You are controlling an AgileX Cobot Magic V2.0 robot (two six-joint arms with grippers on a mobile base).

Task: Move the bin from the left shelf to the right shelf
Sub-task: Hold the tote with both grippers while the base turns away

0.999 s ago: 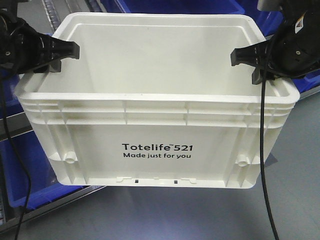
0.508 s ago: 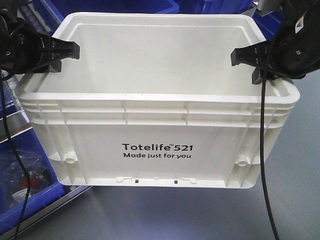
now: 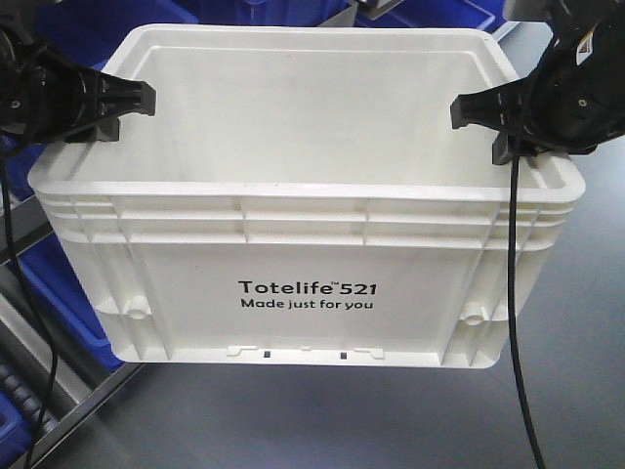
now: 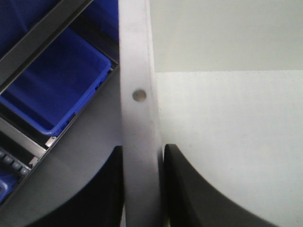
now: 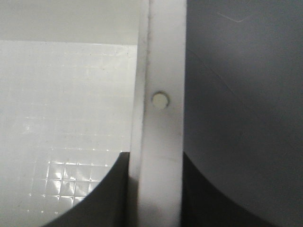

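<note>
While the bin is aloft: the bin [image 3: 303, 244], white, marked "Totelife 521", hangs clear of any support and level, its printed side towards the front camera.
Left hand: the left hand [image 3: 122, 109] is clamped on the bin's left rim; the wrist view shows a finger on each side of the rim.
Right hand: the right hand [image 3: 483, 122] is clamped on the right rim in the same way.
Surroundings: blue bins [image 3: 68, 293] and a rack rail [image 3: 88, 401] lie low on the left; grey floor [image 3: 576, 371] fills the right.
Change: over the last second the blue bins behind and to the right gave way to floor, while bin and hands kept their places in frame.
Meaning: the robot appears to be turning with its load, grip holding; the carry is mid-way.
Placement: not yet done; I cannot tell which shelf the rack is.
</note>
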